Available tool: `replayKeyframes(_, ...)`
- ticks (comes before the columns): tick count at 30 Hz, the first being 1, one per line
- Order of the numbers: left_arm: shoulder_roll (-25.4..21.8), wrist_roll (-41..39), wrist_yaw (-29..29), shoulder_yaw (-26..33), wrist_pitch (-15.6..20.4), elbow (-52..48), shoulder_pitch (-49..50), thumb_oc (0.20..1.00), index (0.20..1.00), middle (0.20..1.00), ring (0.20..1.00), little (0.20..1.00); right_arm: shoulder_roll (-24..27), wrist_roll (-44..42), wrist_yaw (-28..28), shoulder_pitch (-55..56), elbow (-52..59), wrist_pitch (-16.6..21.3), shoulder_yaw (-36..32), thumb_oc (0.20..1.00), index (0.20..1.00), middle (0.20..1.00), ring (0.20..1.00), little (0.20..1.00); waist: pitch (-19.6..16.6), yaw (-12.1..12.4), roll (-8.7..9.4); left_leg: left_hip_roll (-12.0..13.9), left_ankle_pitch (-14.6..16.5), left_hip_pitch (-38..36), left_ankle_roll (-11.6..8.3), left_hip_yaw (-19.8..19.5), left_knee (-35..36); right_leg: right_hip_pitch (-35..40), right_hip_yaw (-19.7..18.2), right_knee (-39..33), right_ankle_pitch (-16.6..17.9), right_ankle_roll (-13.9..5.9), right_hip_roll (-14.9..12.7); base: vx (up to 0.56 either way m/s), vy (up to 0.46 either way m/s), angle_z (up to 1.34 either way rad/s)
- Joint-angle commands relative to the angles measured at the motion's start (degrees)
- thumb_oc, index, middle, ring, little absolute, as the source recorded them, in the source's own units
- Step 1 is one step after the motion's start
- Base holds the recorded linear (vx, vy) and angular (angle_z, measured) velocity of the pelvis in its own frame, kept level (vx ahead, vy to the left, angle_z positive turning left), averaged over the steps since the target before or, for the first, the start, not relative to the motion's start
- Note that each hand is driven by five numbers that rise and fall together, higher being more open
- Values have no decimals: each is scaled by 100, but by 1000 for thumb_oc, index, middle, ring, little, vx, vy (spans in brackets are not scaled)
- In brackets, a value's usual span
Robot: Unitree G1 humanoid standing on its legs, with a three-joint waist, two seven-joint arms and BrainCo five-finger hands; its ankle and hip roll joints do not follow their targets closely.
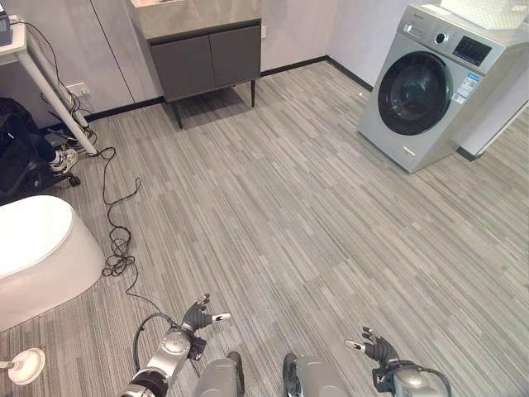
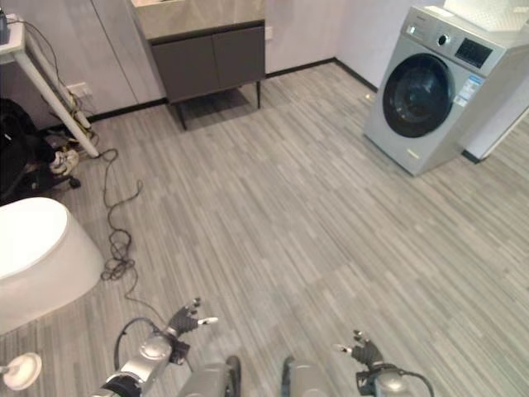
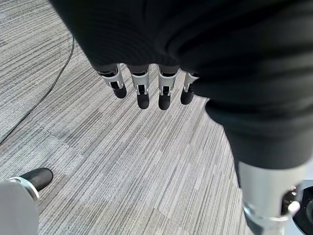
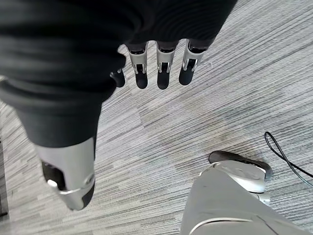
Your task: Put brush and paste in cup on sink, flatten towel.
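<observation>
The sink cabinet point(image 1: 205, 51), dark grey with a pale stone top, stands against the far wall across the striped grey floor. My left hand point(image 1: 197, 317) hangs low over the floor near the bottom of the left eye view. It is open, its fingers point(image 3: 142, 93) relaxed and holding nothing. My right hand point(image 1: 378, 347) hangs at the bottom right, also open with bare fingers point(image 4: 163, 76) over the floor. A white textured thing point(image 1: 489, 11) lies on top of the washing machine.
A silver washing machine point(image 1: 430, 83) stands at the right wall. A white rounded fixture point(image 1: 41, 252) sits at the left, with a long black cable point(image 1: 116, 236) beside it. A white table leg point(image 1: 51, 93) and a dark bag point(image 1: 18, 157) are at the far left.
</observation>
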State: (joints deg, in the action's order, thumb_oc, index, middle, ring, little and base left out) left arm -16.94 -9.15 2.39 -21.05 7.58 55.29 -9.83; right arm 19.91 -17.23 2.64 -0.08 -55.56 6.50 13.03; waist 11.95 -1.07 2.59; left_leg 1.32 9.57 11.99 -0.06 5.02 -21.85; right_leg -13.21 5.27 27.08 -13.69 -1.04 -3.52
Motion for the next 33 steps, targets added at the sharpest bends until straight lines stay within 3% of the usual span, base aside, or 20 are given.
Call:
replayKeyframes(1, 39, -277, 109, 193, 322, 40, 26, 1000, 1000, 1000, 1000, 1000, 327, 55, -17, -105, 497, 311, 121, 1000, 1000, 1000, 1000, 1000, -231, 12, 36, 35, -212, -497, -105, -322, 412, 409, -136, -1023, 732, -425, 49, 161, -198, -14)
replayKeyframes(4, -2, -272, 83, 257, 331, 43, 137, 1000, 1000, 1000, 1000, 1000, 377, 75, 39, 11, 682, 341, 103, 1000, 1000, 1000, 1000, 1000, -305, 52, 75, 146, -578, -491, -221, -337, 354, 583, -161, -1407, 812, -360, 242, 168, -189, -32)
replayKeyframes(7, 4, -330, 47, 265, 355, 58, 69, 1000, 1000, 1000, 1000, 1000, 513, -135, 172, 350, 1252, 454, -19, 1000, 1000, 1000, 1000, 1000, -7, 113, 143, 241, -1519, 383, -330, -605, -1322, 1052, -154, -1852, 916, -88, 459, 140, -259, 3)
replayKeyframes(8, 57, -384, 87, 261, 358, 129, 13, 1000, 1000, 1000, 1000, 1000, 553, -76, 169, 375, 1306, 437, 22, 1000, 1000, 1000, 1000, 1000, 33, 67, 158, 277, -1523, 566, -325, -505, -1380, 1128, -82, -1920, 863, -46, 438, 187, -241, 34)
replayKeyframes(11, 114, -493, 76, 273, 376, 208, -21, 1000, 1000, 1000, 1000, 1000, 600, 54, 160, 410, 1348, 388, 75, 1000, 1000, 1000, 1000, 1000, 9, 70, 147, 159, -1363, 811, -342, -423, -942, 1252, -17, -2018, 765, -64, 400, 194, -65, 28)
replayKeyframes(13, 188, -714, 62, 379, 394, 341, 22, 1000, 1000, 1000, 1000, 1000, 651, 207, 127, 440, 1455, 378, 66, 1000, 1000, 1000, 1000, 1000, -89, 132, 151, 180, -1300, 1087, -317, -127, 22, 1413, 21, -2180, 646, -138, 398, 399, 4, 34)
replayKeyframes(14, 259, -1146, 73, 534, 413, 388, 67, 1000, 1000, 1000, 1000, 1000, 623, 220, 124, 410, 1425, 384, 159, 1000, 1000, 1000, 1000, 1000, -134, 301, 70, 178, -1753, 1279, -382, -354, 1070, 1648, -103, -2212, 479, -193, 544, 604, 46, 15)
replayKeyframes(17, 251, -1320, 127, 653, 415, 394, 77, 1000, 1000, 1000, 1000, 1000, 597, 339, 95, 329, 1349, 362, 283, 1000, 1000, 1000, 1000, 1000, -146, 386, 98, 309, -2047, 1495, -484, -282, 1827, 1973, -217, -2253, 197, -214, 533, 553, 47, -37)
replayKeyframes(18, 237, -1388, 156, 771, 396, 336, 119, 1000, 1000, 1000, 1000, 1000, 571, 498, 61, 211, 1220, 297, 376, 1000, 1000, 1000, 1000, 1000, -223, 425, 70, 463, -2171, 1501, -498, 262, 2050, 2219, -272, -2274, 113, -253, 498, 389, 69, -51)
replayKeyframes(19, 235, -1388, 156, 772, 396, 334, 121, 1000, 1000, 1000, 1000, 1000, 569, 498, 60, 211, 1219, 297, 378, 1000, 1000, 1000, 1000, 1000, -219, 435, 82, 459, -2171, 1485, -497, 280, 2060, 2224, -284, -2273, 110, -256, 485, 1128, 277, -45)
replayKeyframes(20, 82, -1291, 153, 998, 383, 121, 412, 1000, 1000, 1000, 1000, 1000, 514, 742, 163, 172, 1257, 186, 487, 1000, 1000, 1000, 1000, 1000, -439, 588, 172, 503, -2294, 1410, -360, 828, 1836, 2581, -410, -2074, 5, -417, 295, 1024, 292, -32)
replayKeyframes(21, 70, -1349, 150, 1024, 383, 111, 514, 1000, 1000, 1000, 1000, 1000, 475, 750, 187, 227, 1188, 171, 506, 1000, 1000, 1000, 1000, 1000, -552, 644, 249, 348, -2226, 1440, -255, 694, 1589, 2629, -383, -1914, 273, -556, 75, 1018, 292, -39)
replayKeyframes(22, 71, -1349, 150, 1024, 382, 110, 515, 1000, 1000, 1000, 1000, 1000, 476, 750, 187, 228, 1187, 172, 506, 1000, 1000, 1000, 1000, 1000, -565, 651, 237, 366, -2228, 1457, -257, 692, 1584, 2614, -392, -1919, 285, -553, 90, 765, 286, -55)
replayKeyframes(23, 72, -1738, 74, 1144, 333, 19, 640, 1000, 1000, 1000, 1000, 1000, 418, 843, 109, 345, 1237, 188, 356, 1000, 1000, 1000, 1000, 1000, -619, 624, 391, 91, -1930, 1386, -92, 868, 1287, 2476, -441, -1161, 1472, -787, -259, 698, 309, -74)
replayKeyframes(25, 51, -1883, -52, 1291, 368, -34, 817, 1000, 1000, 1000, 1000, 1000, 393, 771, 131, 409, 1327, 192, 196, 1000, 1000, 1000, 1000, 1000, -575, 582, 353, 11, -1626, 1090, 72, 991, 1214, 2102, -583, -423, 2462, -894, -373, 739, 366, -37)
replayKeyframes(26, 22, -1913, -25, 1363, 359, -127, 907, 1000, 1000, 1000, 1000, 1000, 387, 744, 129, 472, 1408, 203, 106, 1000, 1000, 1000, 1000, 1000, -545, 552, 300, -100, -1514, 876, 149, 929, 1274, 1937, -640, -103, 2691, -913, -325, 378, 208, 3)
replayKeyframes(29, -53, -1901, -16, 1499, 371, -227, 936, 1000, 1000, 1000, 1000, 1000, 331, 749, 133, 617, 1454, 202, -21, 1000, 1000, 1000, 1000, 1000, -504, 408, 129, -358, -1258, 228, 320, 513, 1669, 1276, -771, 364, 2582, -799, -12, 771, 292, 23)
replayKeyframes(31, -82, -1886, -29, 1551, 376, -91, 895, 1000, 1000, 1000, 1000, 1000, 344, 771, 143, 656, 1471, 215, -21, 1000, 1000, 1000, 1000, 1000, -446, 257, 7, -420, -1103, -317, 326, 339, 1890, 666, -387, 52, 2076, -696, -93, 428, 131, 53)
replayKeyframes(32, -81, -1886, -29, 1551, 376, -91, 895, 1000, 1000, 1000, 1000, 1000, 345, 771, 143, 656, 1472, 214, -20, 1000, 1000, 1000, 1000, 1000, -450, 250, 1, -416, -1108, -311, 325, 332, 1892, 665, -378, 44, 2083, -693, -89, 456, 82, 33)
replayKeyframes(33, -69, -1887, -9, 1552, 359, -55, 876, 1000, 1000, 1000, 1000, 1000, 392, 815, 173, 677, 1549, 207, -8, 1000, 1000, 1000, 1000, 1000, -397, 130, -103, -411, -1026, -629, 307, 157, 1923, 286, -239, -98, 1560, -614, 55, 630, 62, 23)
